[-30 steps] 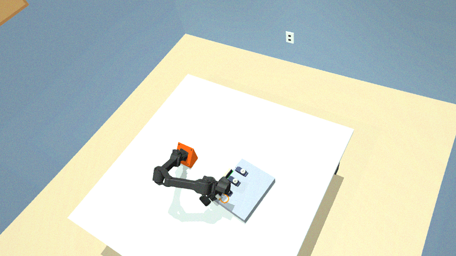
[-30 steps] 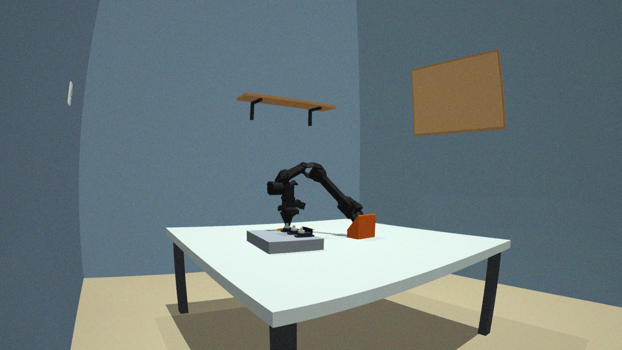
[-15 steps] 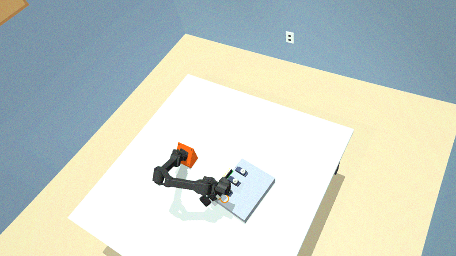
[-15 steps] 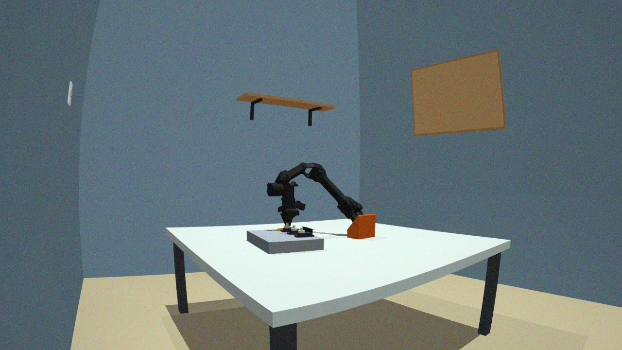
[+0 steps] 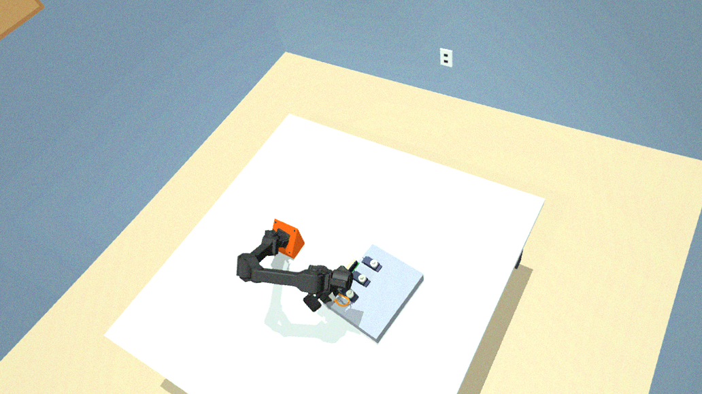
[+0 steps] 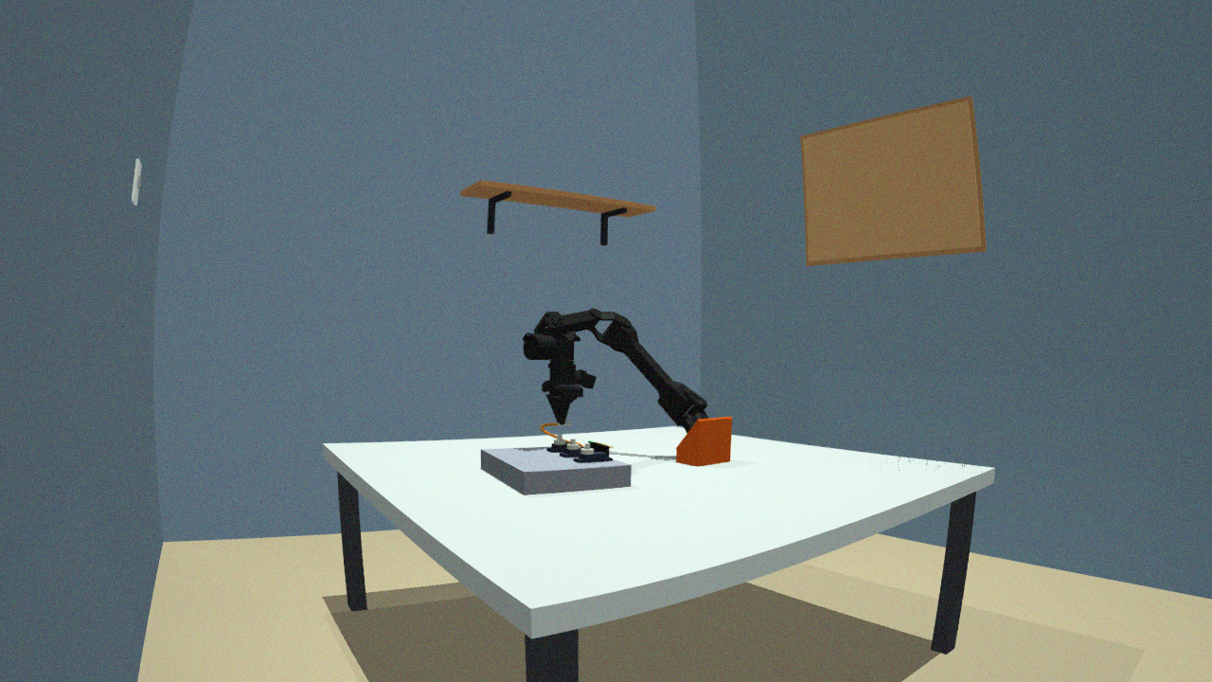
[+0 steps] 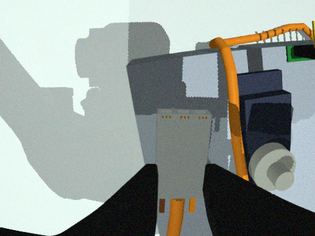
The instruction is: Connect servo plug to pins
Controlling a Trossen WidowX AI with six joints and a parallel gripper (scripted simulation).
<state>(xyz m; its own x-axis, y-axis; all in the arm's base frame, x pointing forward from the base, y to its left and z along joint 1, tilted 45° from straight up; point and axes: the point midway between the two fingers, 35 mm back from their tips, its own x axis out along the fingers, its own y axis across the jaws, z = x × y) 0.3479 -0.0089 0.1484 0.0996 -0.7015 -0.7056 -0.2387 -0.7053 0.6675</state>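
Observation:
My gripper [image 7: 180, 174] [image 6: 561, 421] is shut on the grey flat plug [image 7: 184, 141] and holds it above the holder. In the wrist view the plug's front end points up the picture; a brown wire stub [image 7: 161, 206] is at its rear left and an orange one [image 7: 192, 206] at its rear right. The orange lead [image 7: 233, 98] [image 6: 543, 429] loops beside it. The pale blue-grey holder [image 7: 305, 92] [image 5: 392, 294] [image 6: 550, 480] carries dark servos [image 7: 262, 82] [image 5: 373, 263] with white hubs. A green board [image 7: 289, 54] shows at the right edge. The pins and the dot cannot be made out clearly.
The white table [image 5: 300, 165] [image 6: 720, 526] bears the orange arm base [image 5: 290, 240] [image 6: 704, 442]. The nearest servo's white hub [image 7: 283, 165] stands close to the right finger in the wrist view. The lead crosses between plug and servo. A wall shelf [image 6: 559, 199] hangs behind.

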